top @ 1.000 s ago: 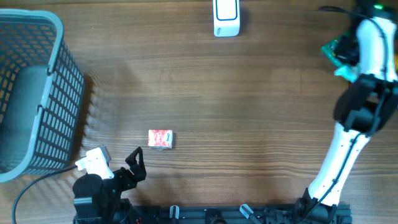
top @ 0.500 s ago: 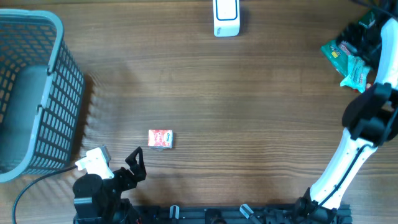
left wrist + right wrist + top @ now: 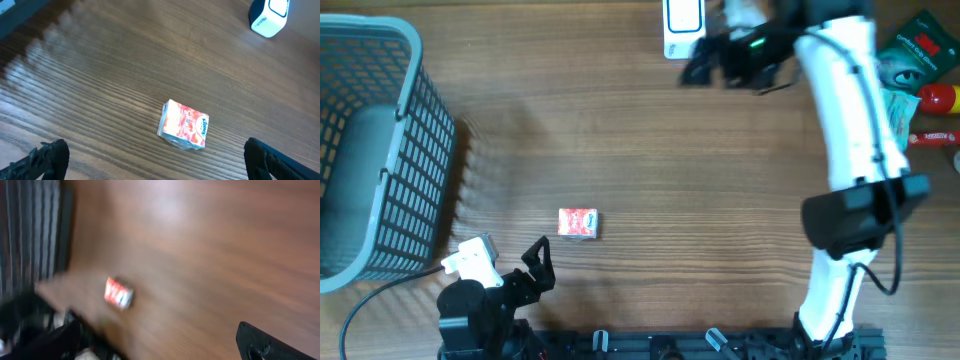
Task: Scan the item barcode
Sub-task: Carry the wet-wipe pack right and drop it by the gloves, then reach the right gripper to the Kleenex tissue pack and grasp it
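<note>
Left gripper [image 3: 155, 150] wide open, empty, red box [image 3: 183, 125] just ahead. Only overhead shows right gripper [image 3: 705, 58] beside scanner [image 3: 682, 28]; its blurred wrist view: fingers [image 3: 265, 347] spread, empty.

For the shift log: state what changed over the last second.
The right gripper opened, leaving the flat green packet at far right, and swung left toward the white scanner. The small red box, grey plastic basket and left gripper stayed put.

Wood-grain table [image 3: 720, 180] with a soft satin sheen, bearing a grey moulded-plastic lattice basket [image 3: 420, 180], a small box [image 3: 578, 223] in glossy printed wrap and a scanner [image 3: 682, 28] of smooth white plastic; the right arm [image 3: 850, 100] wears glossy white shells over matt black joints.
</note>
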Tool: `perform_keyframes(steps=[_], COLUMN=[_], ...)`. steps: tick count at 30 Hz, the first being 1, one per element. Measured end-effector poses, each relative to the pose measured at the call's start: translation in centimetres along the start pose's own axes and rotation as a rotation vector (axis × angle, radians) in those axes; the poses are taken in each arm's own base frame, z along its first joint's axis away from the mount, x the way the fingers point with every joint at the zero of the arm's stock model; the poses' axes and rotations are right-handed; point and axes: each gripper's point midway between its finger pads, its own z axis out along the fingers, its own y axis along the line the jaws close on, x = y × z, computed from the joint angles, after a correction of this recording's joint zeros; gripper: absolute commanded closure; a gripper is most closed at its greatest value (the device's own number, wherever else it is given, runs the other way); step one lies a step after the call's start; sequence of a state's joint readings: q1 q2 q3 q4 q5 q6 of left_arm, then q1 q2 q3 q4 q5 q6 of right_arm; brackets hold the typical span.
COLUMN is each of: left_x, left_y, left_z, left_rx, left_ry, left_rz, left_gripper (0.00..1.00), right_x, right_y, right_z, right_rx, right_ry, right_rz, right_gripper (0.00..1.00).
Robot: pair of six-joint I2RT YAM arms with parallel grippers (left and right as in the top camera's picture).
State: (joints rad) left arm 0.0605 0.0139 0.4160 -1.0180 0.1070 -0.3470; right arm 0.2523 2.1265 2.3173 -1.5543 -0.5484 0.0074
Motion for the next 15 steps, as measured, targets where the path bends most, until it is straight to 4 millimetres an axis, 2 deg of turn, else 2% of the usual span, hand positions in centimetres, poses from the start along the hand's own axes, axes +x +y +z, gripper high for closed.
perform_keyframes(steps=[5, 9, 12, 15], left_x=[0.0, 0.0, 0.0, 0.0], left_y=[0.0, 0.0, 0.0, 0.0], left_z=[0.0, 0.0, 0.0, 0.0], left_rx=[0.0, 0.0, 0.0, 0.0], left_ry=[0.0, 0.0, 0.0, 0.0], left_rz=[0.0, 0.0, 0.0, 0.0], left_gripper=[0.0, 0.0, 0.0, 0.0], right_x=[4.7, 6.6, 8.4, 11.2], right_y=[6.4, 9.8, 10.5, 9.7], right_z=[6.2, 11.2, 15.0, 18.2], right_rx=[-0.067, -0.097, -0.094, -0.063], right_ry=[0.203, 0.245, 0.283, 0.351], right_rz=[-0.137, -0.231, -0.199, -0.081], right_gripper=[0.0, 0.0, 0.0, 0.05])
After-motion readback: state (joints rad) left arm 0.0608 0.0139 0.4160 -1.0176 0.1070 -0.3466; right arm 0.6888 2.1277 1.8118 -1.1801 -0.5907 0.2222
